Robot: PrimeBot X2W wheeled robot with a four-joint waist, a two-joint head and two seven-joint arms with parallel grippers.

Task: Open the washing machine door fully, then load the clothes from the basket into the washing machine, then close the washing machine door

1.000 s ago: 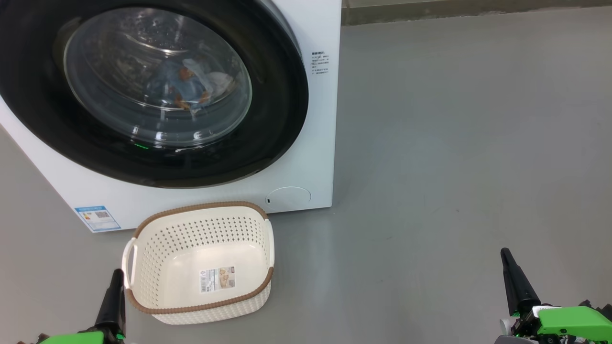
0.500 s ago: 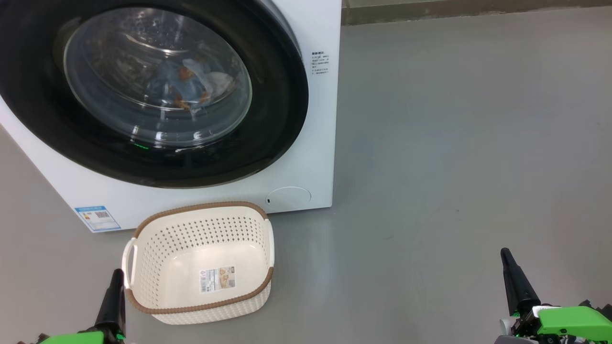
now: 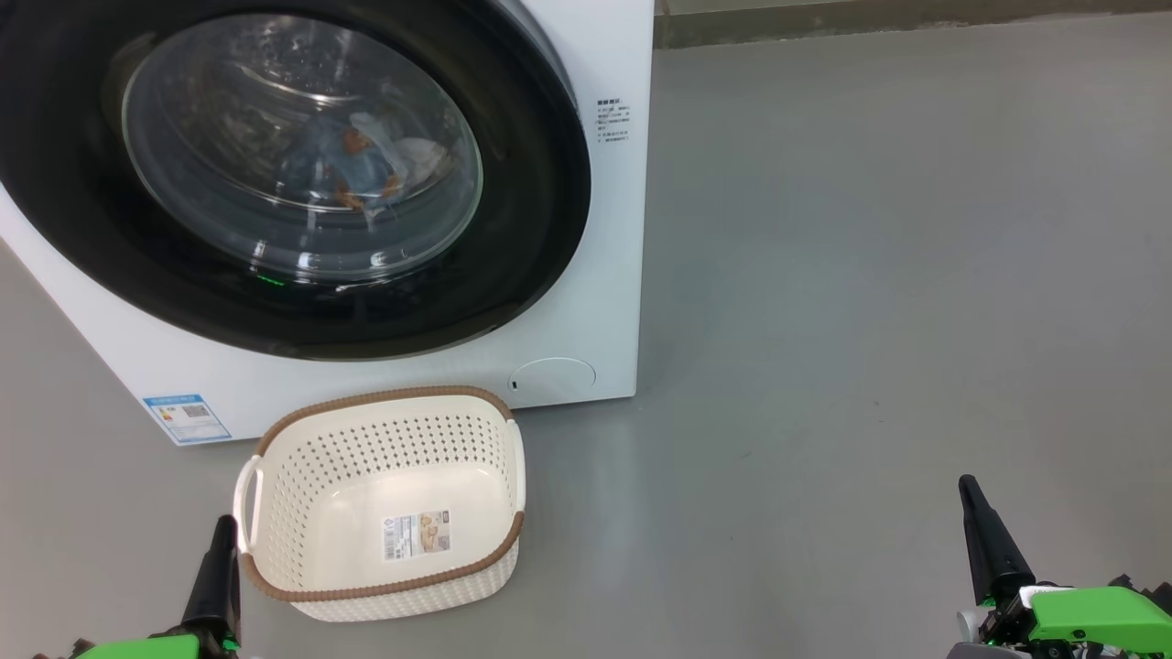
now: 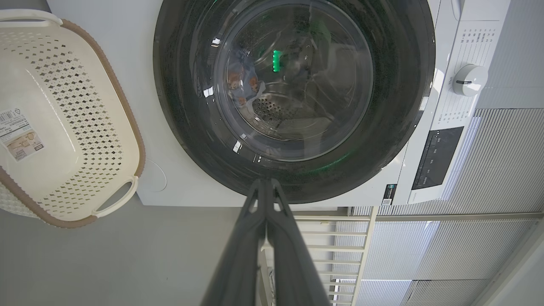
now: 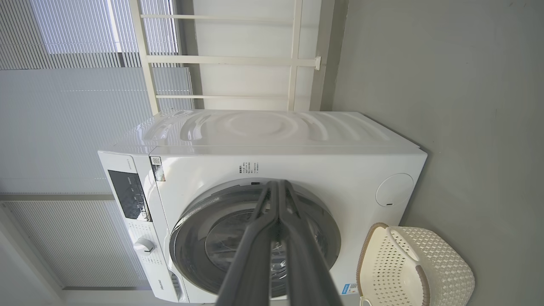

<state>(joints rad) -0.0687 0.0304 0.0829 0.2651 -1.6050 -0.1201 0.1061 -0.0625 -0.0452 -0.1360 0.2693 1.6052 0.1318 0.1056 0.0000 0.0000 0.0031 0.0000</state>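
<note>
A: What is seen nearest?

B: The left gripper (image 3: 223,531) and the right gripper (image 3: 969,490) are held low at the bottom corners of the head view. The two dark fingers of each are pressed together, and nothing is gripped by either.

A: And just beyond them?

B: The basket (image 3: 385,396) is set on the grey floor (image 3: 870,320), just in front of the washing machine (image 3: 604,302). Nothing but a label is seen inside it.

A: Where are the clothes to be found?

B: The clothes (image 3: 352,165) are seen through the glass, lying in the drum behind the washing machine door (image 3: 531,183). The door is seen lying flush against the front. It appears latched, though the catch itself cannot be made out through the reflections.

A: Which step is judged to be in hand?

B: All three steps are judged done, with the closing of the door as the last. No further grasp seems to be called for. At most, a light push on the black rim would be needed if the latch were found not engaged.
</note>
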